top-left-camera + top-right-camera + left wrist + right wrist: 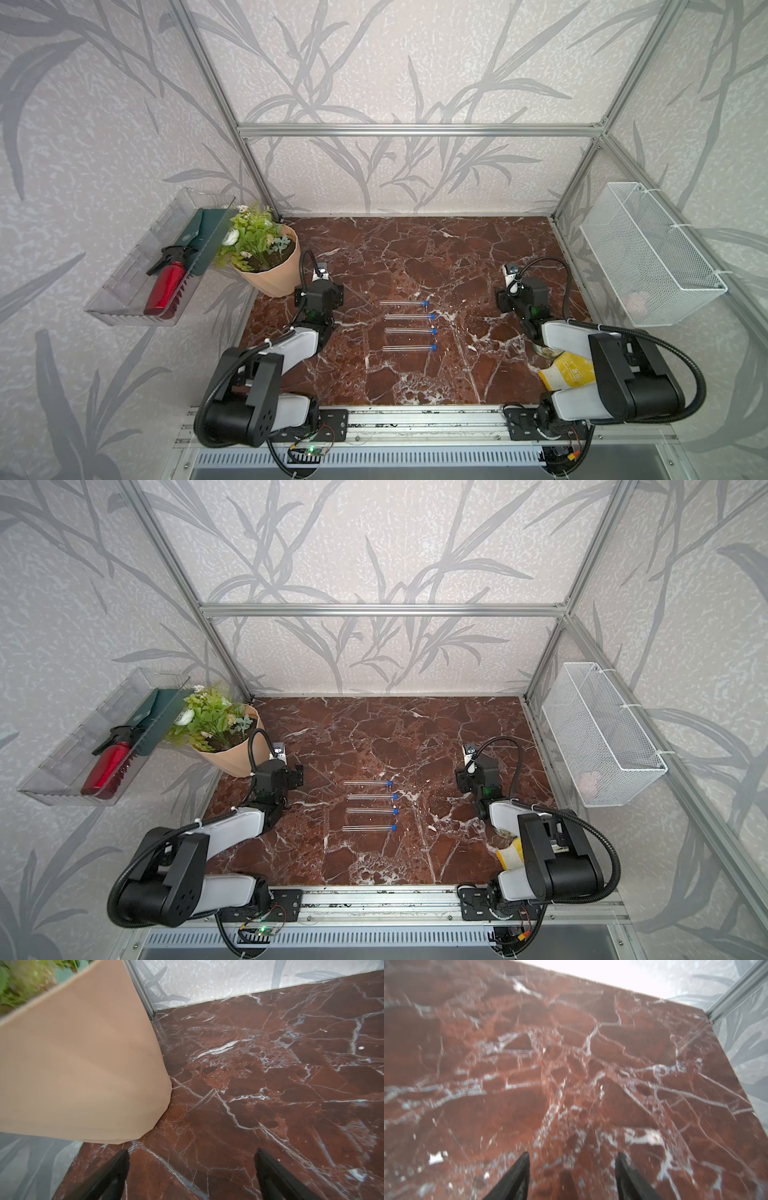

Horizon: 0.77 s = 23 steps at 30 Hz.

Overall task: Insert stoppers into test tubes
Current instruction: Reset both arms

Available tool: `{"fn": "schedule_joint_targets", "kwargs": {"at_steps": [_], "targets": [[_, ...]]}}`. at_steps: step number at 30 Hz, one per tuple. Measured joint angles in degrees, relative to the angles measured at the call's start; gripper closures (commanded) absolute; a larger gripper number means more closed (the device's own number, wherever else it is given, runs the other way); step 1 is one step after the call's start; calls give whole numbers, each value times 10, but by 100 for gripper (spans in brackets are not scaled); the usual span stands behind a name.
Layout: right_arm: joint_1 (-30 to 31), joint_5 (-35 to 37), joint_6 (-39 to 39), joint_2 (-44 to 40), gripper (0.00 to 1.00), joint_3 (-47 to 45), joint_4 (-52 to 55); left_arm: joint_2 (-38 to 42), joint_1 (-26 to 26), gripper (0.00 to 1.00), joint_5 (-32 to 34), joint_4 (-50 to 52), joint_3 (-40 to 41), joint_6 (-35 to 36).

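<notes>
Both your jaws stand spread and empty; the four test tubes (407, 316) lie between them, blue stoppers (432, 316) seemingly seated. Expect slick, brittle glass: grip mid-barrel, gently.

table (415, 257): four test tubes (407, 331) lie mid-table, parallel, ranked front to back, apart | stoppers (432, 316) at their right ends | plant pot (270, 278) in back-left corner | left gripper (191, 1153) near pot, left of tubes | right gripper (573, 1155) right of tubes, well apart | tray (104, 309) on left wall, bottle (164, 286) in it | basket (665, 266) on right wall
</notes>
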<state>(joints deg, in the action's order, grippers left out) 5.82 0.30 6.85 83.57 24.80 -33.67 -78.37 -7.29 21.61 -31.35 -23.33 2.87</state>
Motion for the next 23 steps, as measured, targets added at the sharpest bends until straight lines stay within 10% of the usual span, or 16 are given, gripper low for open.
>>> {"fn": "schedule_joint_targets", "kwargs": {"at_steps": [5, 8, 23], "targets": [[-9, -18, -16, 66, 30, -33, -145, -60, 28, 3, -39, -73, -2, -1], [-16, -14, -31, 73, 1, -51, -170, -86, 52, 2, -65, -101, -2, -15], [-21, -40, -37, 73, 1, -50, -227, -111, 81, 1, -75, -225, 26, -56]]}}
